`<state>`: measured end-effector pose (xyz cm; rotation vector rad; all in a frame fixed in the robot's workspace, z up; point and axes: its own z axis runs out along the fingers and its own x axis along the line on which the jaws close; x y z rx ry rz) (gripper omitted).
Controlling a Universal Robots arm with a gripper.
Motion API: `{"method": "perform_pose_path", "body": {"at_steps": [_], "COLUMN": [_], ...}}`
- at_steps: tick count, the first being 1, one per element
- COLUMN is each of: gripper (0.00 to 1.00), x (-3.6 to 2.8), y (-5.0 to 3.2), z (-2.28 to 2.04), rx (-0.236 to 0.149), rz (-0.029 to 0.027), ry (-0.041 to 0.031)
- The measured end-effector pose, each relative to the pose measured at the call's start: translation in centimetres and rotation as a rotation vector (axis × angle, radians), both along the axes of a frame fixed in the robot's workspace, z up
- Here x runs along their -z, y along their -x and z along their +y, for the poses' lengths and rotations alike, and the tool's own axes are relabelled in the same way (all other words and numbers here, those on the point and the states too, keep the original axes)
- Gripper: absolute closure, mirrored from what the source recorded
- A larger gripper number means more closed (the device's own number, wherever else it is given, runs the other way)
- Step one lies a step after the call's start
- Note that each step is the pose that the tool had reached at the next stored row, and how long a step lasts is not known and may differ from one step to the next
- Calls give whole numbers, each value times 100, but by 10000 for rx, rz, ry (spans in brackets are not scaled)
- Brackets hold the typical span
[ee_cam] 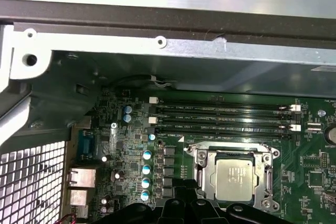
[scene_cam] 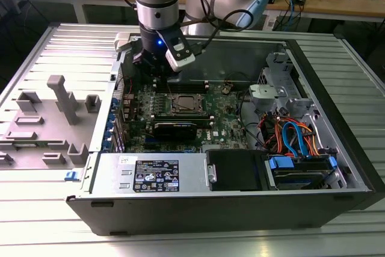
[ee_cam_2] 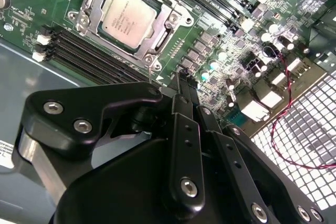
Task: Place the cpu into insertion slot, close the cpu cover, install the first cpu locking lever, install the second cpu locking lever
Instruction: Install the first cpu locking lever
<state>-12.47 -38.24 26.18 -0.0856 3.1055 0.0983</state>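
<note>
The cpu lies flat in its socket on the green motherboard, its silver-grey top showing. The cpu cover, a silver frame, lies down around it, and in the exterior view it is a small square. I cannot make out how the locking levers stand. My gripper hangs above the board beside the socket, toward the exterior view's left. It is shut with nothing in it, and its black fingers sit just short of the socket's edge.
Black memory slots run along both sides of the socket. A long black card lies just in front of it. The power supply, the drive bay cables and the case walls hem in the board. A grey fixture stands outside.
</note>
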Motion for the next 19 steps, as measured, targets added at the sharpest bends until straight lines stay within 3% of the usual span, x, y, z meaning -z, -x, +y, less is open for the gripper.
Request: {"method": "perform_pose_path", "body": {"at_steps": [19], "gripper": [89], "x": [0], "y": [56], "z": [0], "rx": [2], "rz": [-1], "ry": [0]}}
